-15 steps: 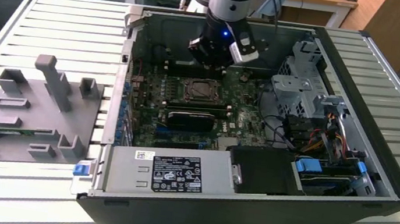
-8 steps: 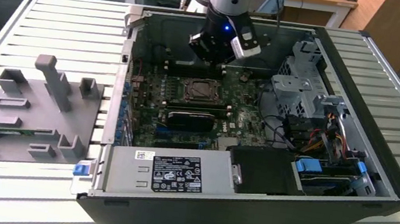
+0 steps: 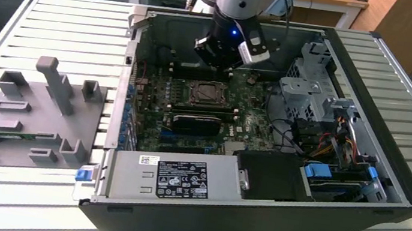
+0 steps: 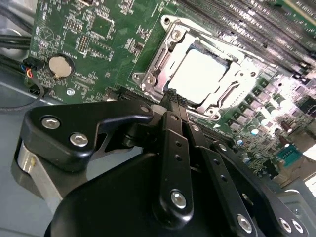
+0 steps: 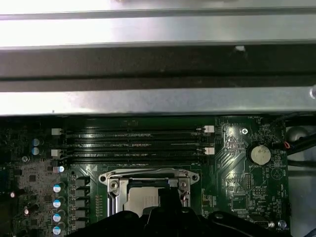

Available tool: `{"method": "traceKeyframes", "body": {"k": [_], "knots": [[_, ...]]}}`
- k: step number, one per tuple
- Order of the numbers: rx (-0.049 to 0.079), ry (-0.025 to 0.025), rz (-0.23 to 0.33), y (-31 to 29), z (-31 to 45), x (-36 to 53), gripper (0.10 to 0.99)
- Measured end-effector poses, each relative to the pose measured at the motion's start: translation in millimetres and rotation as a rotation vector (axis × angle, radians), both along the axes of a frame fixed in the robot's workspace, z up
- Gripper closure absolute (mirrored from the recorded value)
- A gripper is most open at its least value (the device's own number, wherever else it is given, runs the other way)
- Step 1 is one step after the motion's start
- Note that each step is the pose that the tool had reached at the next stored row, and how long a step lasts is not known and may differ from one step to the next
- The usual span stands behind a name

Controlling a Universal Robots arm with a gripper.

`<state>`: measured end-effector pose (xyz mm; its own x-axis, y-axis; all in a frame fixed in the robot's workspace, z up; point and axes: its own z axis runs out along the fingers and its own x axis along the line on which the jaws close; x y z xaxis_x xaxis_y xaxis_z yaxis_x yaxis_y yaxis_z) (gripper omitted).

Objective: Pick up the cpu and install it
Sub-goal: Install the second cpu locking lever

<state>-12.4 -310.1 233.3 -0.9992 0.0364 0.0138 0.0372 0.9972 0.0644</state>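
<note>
The cpu (image 4: 200, 74) is a bright silver-grey square lying flat inside the metal socket frame (image 4: 163, 59) on the green motherboard (image 4: 98, 44). In the first wrist view the cpu (image 5: 142, 200) lies in the same socket below the memory slots, partly hidden by the black gripper body. My gripper (image 4: 175, 98) hovers just beside the socket's edge, its two thin black fingers pressed together with nothing between them. In the exterior view the gripper (image 3: 217, 64) hangs inside the open computer case a little above the socket (image 3: 207, 94).
A grey plastic fixture tray (image 3: 35, 122) lies on the slatted table at the exterior view's left. Inside the case are a black block (image 3: 195, 123) below the socket, the power supply (image 3: 173, 177), a drive cage (image 3: 311, 85) and cable bundles (image 3: 340, 140).
</note>
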Motion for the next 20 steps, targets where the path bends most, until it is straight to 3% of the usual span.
{"method": "traceKeyframes", "body": {"k": [5,10,14,20], "knots": [[0.000,-0.0008,0.000,-1.2,1.7,-0.7,0.980],[0.000,-0.0009,0.000,-1.2,10.8,-0.7,0.980],[0.000,-0.0009,0.000,-2.8,11.3,-0.8,0.980],[0.000,-0.0009,0.000,-18.4,11.1,-0.8,0.980]]}}
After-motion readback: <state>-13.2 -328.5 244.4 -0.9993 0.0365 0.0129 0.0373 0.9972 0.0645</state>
